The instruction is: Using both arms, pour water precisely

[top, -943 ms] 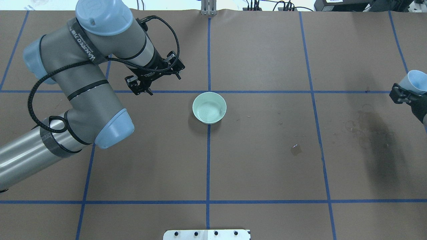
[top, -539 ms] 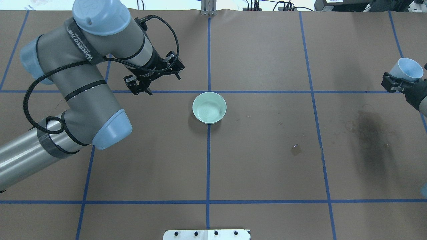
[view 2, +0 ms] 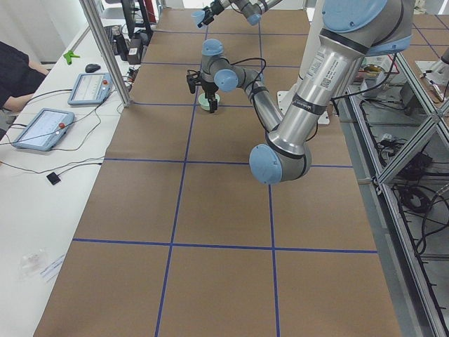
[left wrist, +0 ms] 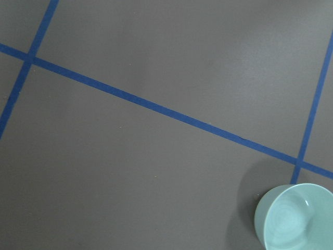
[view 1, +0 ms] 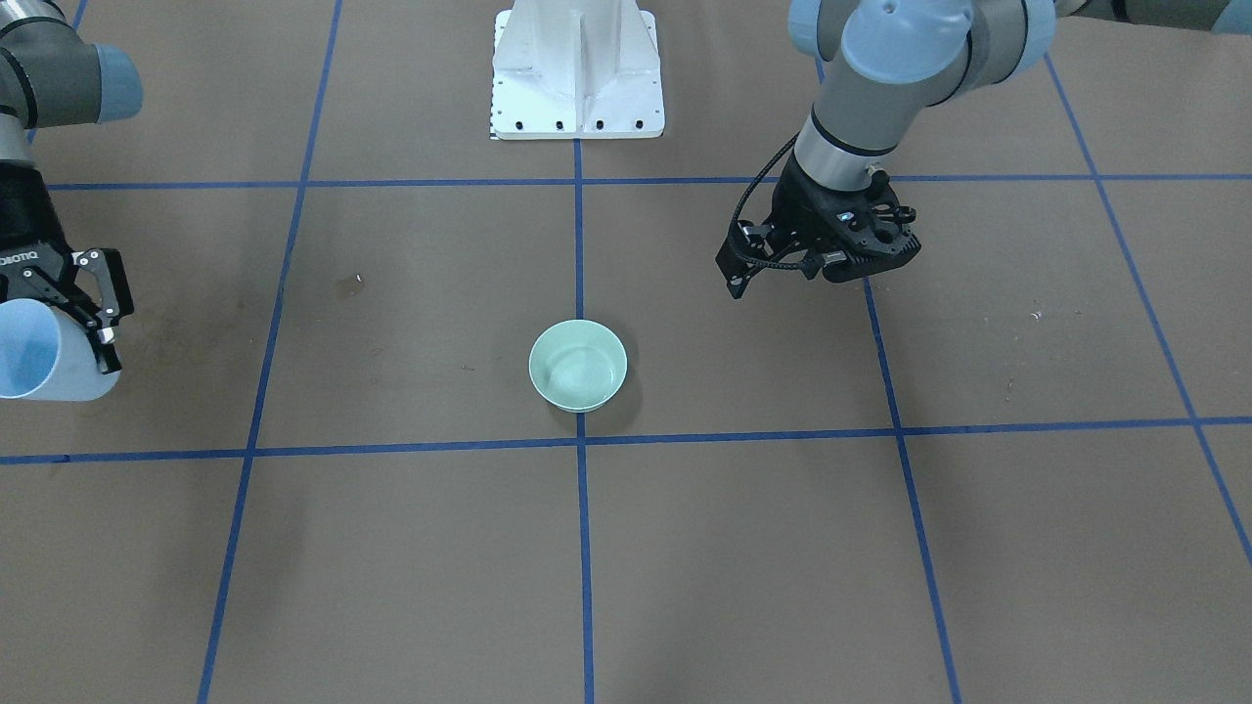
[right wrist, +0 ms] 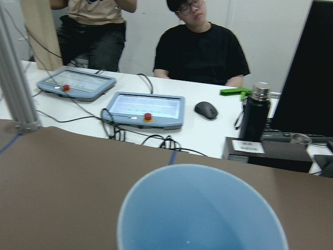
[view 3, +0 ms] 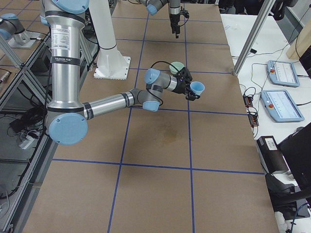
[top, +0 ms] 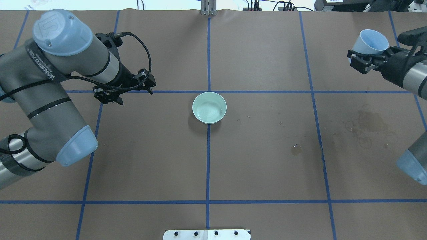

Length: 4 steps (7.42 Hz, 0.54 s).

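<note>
My right gripper (top: 363, 60) is shut on a pale blue cup (top: 369, 42) at the table's far right, held tilted above the surface. It shows at the left edge of the front view, the gripper (view 1: 76, 311) gripping the cup (view 1: 39, 364). In the right wrist view the cup (right wrist: 200, 213) fills the bottom, and the water (right wrist: 188, 242) is only a faint glint low inside. A mint-green bowl (top: 209, 107) stands at the table's middle. My left gripper (top: 115, 95) hangs open and empty, well left of the bowl (left wrist: 294, 216).
Dried brownish stains (top: 368, 121) and a small wet spot (top: 296, 149) mark the brown paper on the right half. The white pedestal (view 1: 577, 68) is at the robot's side. Beyond the far edge are tablets (right wrist: 146, 109), a bottle (right wrist: 256, 115) and seated people.
The left arm has swung left, away from the bowl. My right gripper has carried the cup farther from the robot and a little inward from the right edge.
</note>
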Tool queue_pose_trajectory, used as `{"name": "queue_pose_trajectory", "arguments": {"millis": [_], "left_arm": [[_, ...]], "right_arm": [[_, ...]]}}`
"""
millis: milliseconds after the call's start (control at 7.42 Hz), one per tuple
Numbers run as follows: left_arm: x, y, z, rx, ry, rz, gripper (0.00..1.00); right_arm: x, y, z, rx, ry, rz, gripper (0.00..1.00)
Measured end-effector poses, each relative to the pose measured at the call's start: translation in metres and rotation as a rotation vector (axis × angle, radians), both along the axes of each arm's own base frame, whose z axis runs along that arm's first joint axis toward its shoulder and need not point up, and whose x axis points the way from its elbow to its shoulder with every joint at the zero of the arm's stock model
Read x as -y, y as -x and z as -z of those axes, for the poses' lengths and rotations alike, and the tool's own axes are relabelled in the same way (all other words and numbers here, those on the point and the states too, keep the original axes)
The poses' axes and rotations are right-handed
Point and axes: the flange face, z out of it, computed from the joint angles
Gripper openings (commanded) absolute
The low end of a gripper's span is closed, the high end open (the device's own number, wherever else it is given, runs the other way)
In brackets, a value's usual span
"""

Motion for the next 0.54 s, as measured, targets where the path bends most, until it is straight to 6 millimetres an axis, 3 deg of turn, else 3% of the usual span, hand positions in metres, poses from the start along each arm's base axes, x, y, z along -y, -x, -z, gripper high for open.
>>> {"name": "queue_pose_trajectory", "arguments": {"millis": [269, 539], "left_arm": [[-0.011, 0.023, -0.026, 0.032, -0.058, -0.041, 1.00], [-0.011, 0.043, -0.045, 0.061, -0.097, -0.063, 1.00]], "right_arm": [[0.008, 0.031, 0.049, 0.037, -0.085, 0.176, 0.00], [0.012, 0.078, 0.085, 0.029, -0.170, 0.277, 0.00]]}}
